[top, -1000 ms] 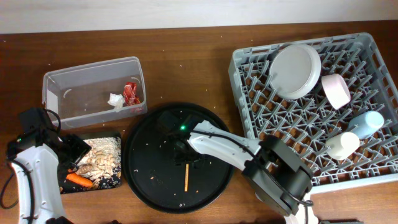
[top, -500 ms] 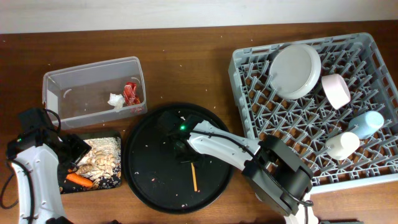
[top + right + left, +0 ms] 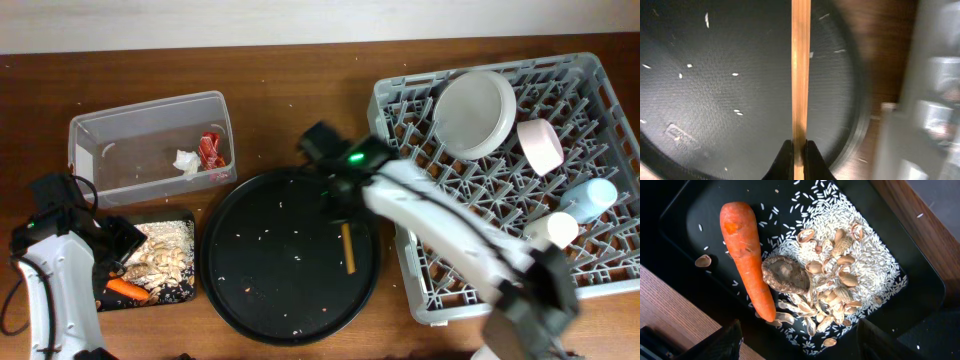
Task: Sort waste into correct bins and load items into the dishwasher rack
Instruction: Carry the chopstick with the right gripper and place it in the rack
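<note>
left arm [image 3: 55,288]: white shell, black wrist block, black cable [image 3: 94,195] loop | right arm [image 3: 440,222]: white links, black joints, green LED [image 3: 354,157] lit | fingers [image 3: 785,161]: black

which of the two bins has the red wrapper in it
The clear plastic tub at the back left: the red wrapper lies inside it beside a white tissue wad. The flat black tray holds a carrot and rice instead.

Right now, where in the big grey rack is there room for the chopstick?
The rack is bare across its middle and front-left, below the plate and left of the blue cup and white cup. Its back and right side are crowded.
</note>
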Available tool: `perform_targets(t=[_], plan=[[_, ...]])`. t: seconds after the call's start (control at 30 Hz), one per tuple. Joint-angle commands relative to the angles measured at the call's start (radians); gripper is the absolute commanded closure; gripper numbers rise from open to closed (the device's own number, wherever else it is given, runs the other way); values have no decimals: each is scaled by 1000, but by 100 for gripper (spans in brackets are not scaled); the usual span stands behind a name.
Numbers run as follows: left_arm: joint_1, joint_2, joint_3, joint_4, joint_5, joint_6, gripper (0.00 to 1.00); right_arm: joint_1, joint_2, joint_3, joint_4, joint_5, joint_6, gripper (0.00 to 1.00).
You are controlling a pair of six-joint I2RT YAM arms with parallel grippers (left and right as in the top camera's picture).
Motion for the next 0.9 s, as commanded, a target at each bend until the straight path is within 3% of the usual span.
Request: perform_targets(t=[0.0, 0.17, 0.43, 0.87], plan=[[1, -13, 14, -1, 0, 9, 27, -96, -111, 17, -50, 46, -151, 96], [1, -13, 14, -1, 0, 9, 27, -241, -132, -14, -143, 46, -235, 96], [1, -13, 14, -2, 0, 9, 27, -372, -132, -186, -98, 45, -303, 96], [1, -13, 14, -1, 0, 9, 27, -388, -132, -348, 17, -52, -397, 93]])
